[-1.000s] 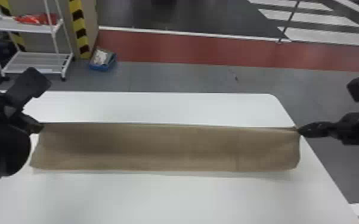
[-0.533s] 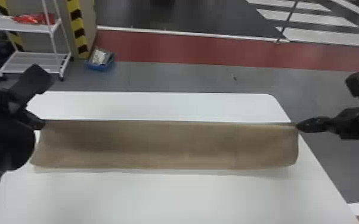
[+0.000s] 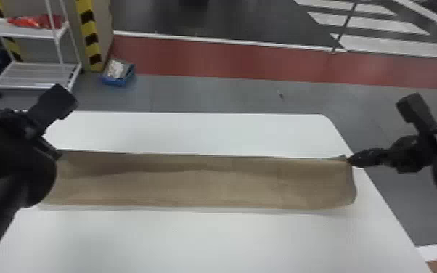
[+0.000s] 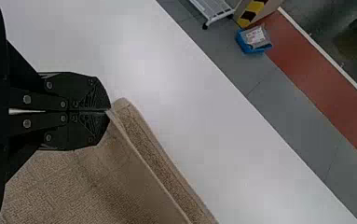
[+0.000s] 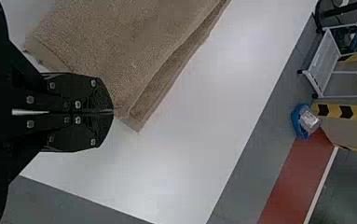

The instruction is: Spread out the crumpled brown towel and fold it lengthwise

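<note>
Pinching the towel [image 3: 207,185] by its upper corners, L gripper [image 4: 110,110] & R gripper [image 5: 113,112] fingers pressed together; it spans mid-frame over the surface [image 3: 207,239]. Risk: I pull unevenly w/ tips barely on the edge, a corner slips, fold skews.
</note>
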Robot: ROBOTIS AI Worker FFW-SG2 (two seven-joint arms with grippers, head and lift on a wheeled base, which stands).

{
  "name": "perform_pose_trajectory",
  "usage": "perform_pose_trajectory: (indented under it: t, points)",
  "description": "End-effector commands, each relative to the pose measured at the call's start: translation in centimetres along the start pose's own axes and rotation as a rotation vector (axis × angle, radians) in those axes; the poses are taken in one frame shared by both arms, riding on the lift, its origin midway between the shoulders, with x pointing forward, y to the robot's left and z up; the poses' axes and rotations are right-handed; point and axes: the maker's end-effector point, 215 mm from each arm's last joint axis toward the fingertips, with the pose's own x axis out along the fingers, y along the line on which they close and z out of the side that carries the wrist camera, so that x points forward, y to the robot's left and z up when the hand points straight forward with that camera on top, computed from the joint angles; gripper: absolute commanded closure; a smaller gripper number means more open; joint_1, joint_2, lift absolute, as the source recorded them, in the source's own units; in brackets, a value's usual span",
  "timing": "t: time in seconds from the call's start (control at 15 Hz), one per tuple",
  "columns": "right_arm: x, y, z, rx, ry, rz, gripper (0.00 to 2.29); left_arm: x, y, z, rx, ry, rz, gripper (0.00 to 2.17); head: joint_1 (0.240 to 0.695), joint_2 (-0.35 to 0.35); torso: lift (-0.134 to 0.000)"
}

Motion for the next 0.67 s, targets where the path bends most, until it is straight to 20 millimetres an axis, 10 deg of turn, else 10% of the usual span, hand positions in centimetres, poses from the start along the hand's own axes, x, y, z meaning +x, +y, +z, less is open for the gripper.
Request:
perform_pose_trajectory:
  t: [0.0,0.6]
  points:
    - [-0.5,-0.4,0.7,0.009,-0.024,-0.001,1.43,-0.1,0.3,0.1,-0.007,-0.002,0.001,1.78,0.695,-0.182,-0.124]
    - [1.4,0.3,0.9,0.024,-0.006,0.029,1.43,1.4,-0.5,0.5,0.017,0.014,-0.001,1.78,0.695,-0.181,-0.124]
